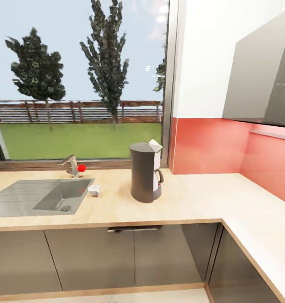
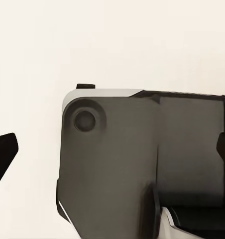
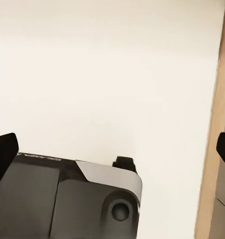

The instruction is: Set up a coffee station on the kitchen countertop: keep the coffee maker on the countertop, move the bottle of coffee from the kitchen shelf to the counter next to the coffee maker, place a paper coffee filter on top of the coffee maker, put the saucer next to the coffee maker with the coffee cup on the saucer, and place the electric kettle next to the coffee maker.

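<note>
Left gripper [image 2: 112, 152]: its two dark fingertips [image 2: 3, 155] stand wide apart with nothing between them. It looks down on a pale floor and on the robot's own dark base [image 2: 117, 164].
Right gripper [image 3: 114, 149]: also spread wide and holding nothing. It hangs low over the same pale floor, with a wooden strip [image 3: 212, 149] of the cabinet foot just beside one finger.
Coffee maker [image 1: 145, 172]: it stands on the kitchen countertop [image 1: 193, 202], I judge well above both grippers and ahead of them.
Axis of the coffee maker: the long axis is vertical and it stands upright. Its white front and black handle face toward the red corner wall [image 1: 209, 145].
Paper coffee filter [image 1: 155, 145]: it rests on top of the coffee maker, with one pointed corner raised.
Coffee cup [image 1: 93, 190]: it is upright on the worktop, just beside the sink [image 1: 41, 195] and apart from the coffee maker. Its handle is too small to tell.
Step in hand: probably the robot is on its way to fetch a missing thing.
How to do it well: keep both arms tucked low while the base turns, and raise them only near the counter edge.
</note>
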